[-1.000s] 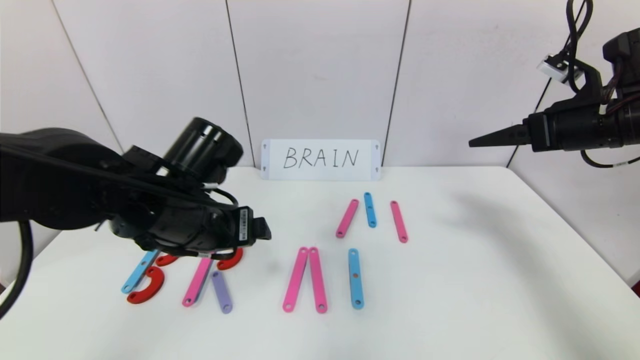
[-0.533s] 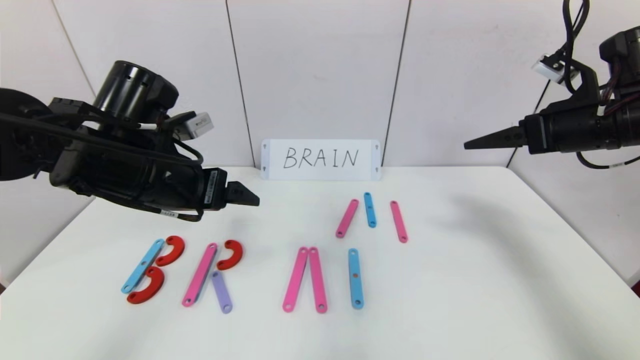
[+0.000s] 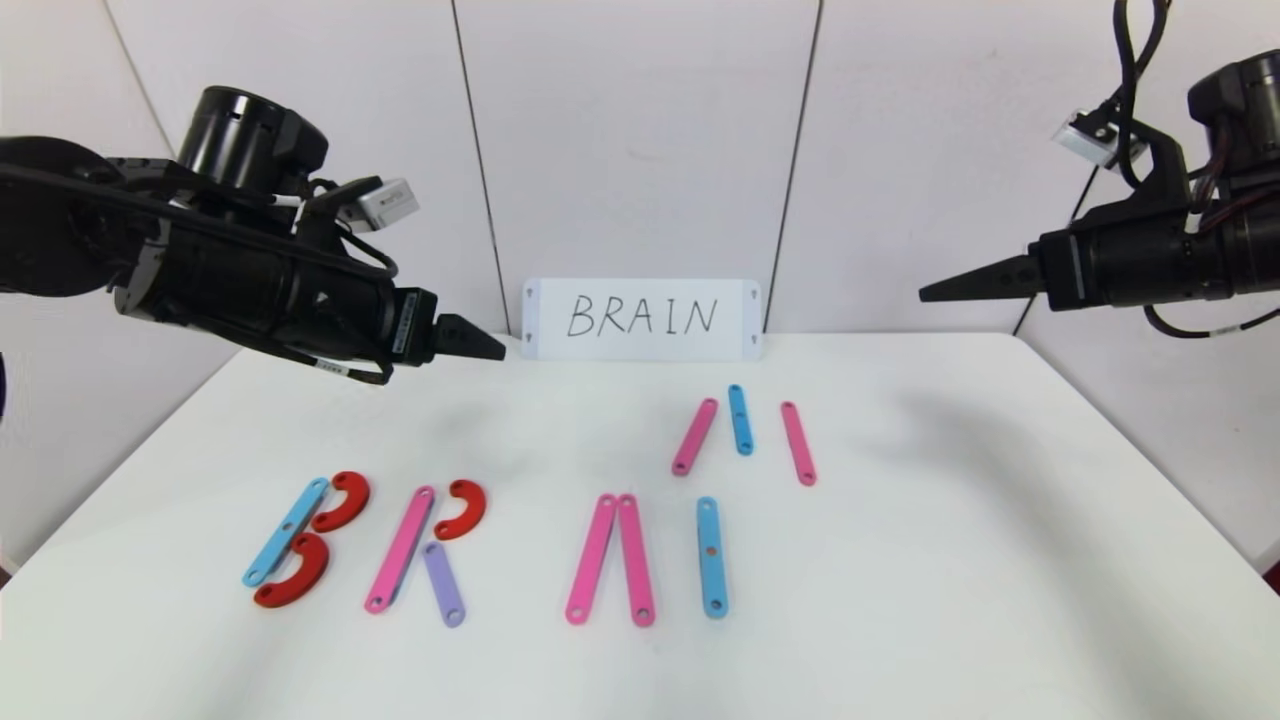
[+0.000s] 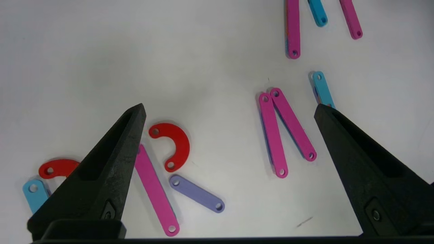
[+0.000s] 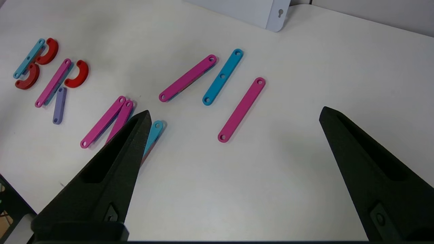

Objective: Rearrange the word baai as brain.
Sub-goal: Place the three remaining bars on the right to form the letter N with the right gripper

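— Raised and drawn back since a second ago: left pincer [image 3: 470, 343], earlier low over the B and R, now hanging high above the left rear of the worktop [image 3: 1000, 560]. Right pincer [image 3: 950, 285] edged slightly inward, otherwise parked high at the right

— State of both?

— Jaws of each standing wide apart, holding nothing, as confirmed in both wrist views

— Location of the word [image 3: 480, 545]?

— Laid along the front of the worktop: B from a blue strip and two red half-rings, R from a pink strip, red half-ring and purple strip, then two pink strips [image 3: 610, 560] joined at the far end, then one blue strip [image 3: 711, 557] as I. Behind these, well apart from the row: pink strip [image 3: 694, 437], short blue strip [image 3: 740, 420], pink strip [image 3: 798, 443], probably stock for the N

— Deciding relation?

— Loose three lying forward and below both pincers, long axes running roughly front to back. Lying right of centre, somewhat closer to the right arm, judged the likelier one to reach. White card [image 3: 641, 318] reading BRAIN upright at the rear
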Tool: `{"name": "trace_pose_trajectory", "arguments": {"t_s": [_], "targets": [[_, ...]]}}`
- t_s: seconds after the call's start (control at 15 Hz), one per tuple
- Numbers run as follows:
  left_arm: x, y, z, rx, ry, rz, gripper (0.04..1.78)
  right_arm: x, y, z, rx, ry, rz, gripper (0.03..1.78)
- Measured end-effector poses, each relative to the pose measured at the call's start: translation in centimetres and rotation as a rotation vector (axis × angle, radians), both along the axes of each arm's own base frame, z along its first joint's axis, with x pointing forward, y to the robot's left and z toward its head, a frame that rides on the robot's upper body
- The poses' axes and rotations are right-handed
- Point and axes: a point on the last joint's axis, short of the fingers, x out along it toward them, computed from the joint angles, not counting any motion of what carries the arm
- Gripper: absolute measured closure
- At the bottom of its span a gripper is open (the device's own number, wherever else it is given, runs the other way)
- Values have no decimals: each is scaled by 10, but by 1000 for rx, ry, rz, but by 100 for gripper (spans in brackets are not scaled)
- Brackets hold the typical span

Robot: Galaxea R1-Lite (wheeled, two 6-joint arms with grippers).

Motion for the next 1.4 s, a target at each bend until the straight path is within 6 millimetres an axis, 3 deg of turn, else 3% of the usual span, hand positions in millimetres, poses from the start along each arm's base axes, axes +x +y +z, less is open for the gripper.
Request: {"name": "trace_pose_trajectory", "arguments": {"t_s": [0.27, 0.53, 0.93, 1.13, 1.4], "targets": [[9, 16, 0, 6, -9, 48, 8, -1, 5, 1, -6, 3, -1, 8], [7, 23, 4, 55, -55, 30, 8, -1, 30, -2, -49, 42, -57, 8], [-1, 34, 15, 54, -88, 56, 8, -4, 92, -11, -94, 105, -198, 8], [-4, 34, 18, 52, -98, 52, 8, 2, 125, -28, -129, 116, -264, 8], [-2, 33, 17, 52, -98, 53, 8, 14, 170, -66, -140, 110, -314, 8]]}}
